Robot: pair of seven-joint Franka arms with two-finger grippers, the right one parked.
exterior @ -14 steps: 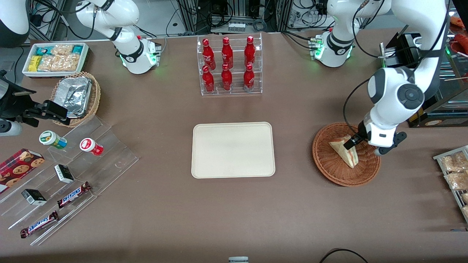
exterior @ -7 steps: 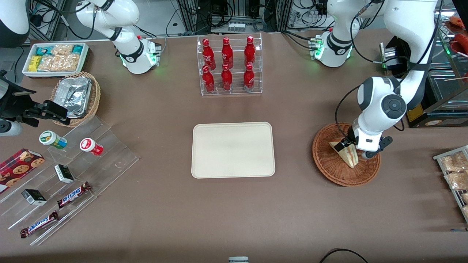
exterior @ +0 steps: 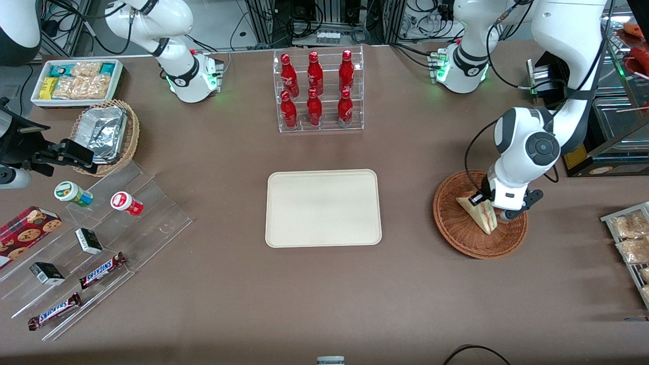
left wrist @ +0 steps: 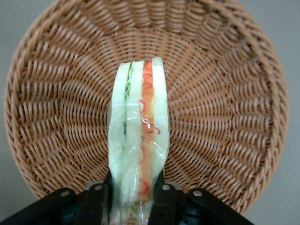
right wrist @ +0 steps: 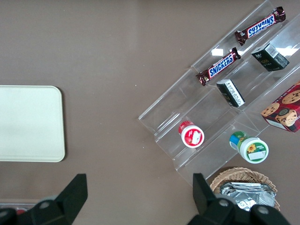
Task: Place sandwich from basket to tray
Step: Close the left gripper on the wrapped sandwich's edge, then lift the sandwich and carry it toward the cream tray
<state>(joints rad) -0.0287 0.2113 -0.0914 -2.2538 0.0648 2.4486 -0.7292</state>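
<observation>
The sandwich (exterior: 481, 215) is a clear-wrapped wedge standing on its edge in the reddish-brown basket (exterior: 456, 238), toward the working arm's end of the table. My left gripper (exterior: 489, 205) is down in the basket. In the left wrist view the sandwich (left wrist: 139, 136) shows its red and green filling stripes over the basket's weave (left wrist: 225, 93). The gripper (left wrist: 136, 199) has one black finger (left wrist: 101, 201) pressed on each bread face, so it is shut on the sandwich. The cream-white tray (exterior: 323, 208) lies bare at the table's middle and also shows in the right wrist view (right wrist: 28, 122).
A clear rack of red bottles (exterior: 318, 91) stands farther from the front camera than the tray. A rack of snack packets (exterior: 631, 238) sits at the table edge beside the basket. Clear steps with snacks (exterior: 96, 238), a tan foil basket (exterior: 106, 134) and a white bin (exterior: 76, 81) lie toward the parked arm's end.
The left arm has come down and in over the basket, bringing the gripper onto the sandwich. Over the last half second it has lowered and the gripper has closed. The sandwich stays in the basket.
</observation>
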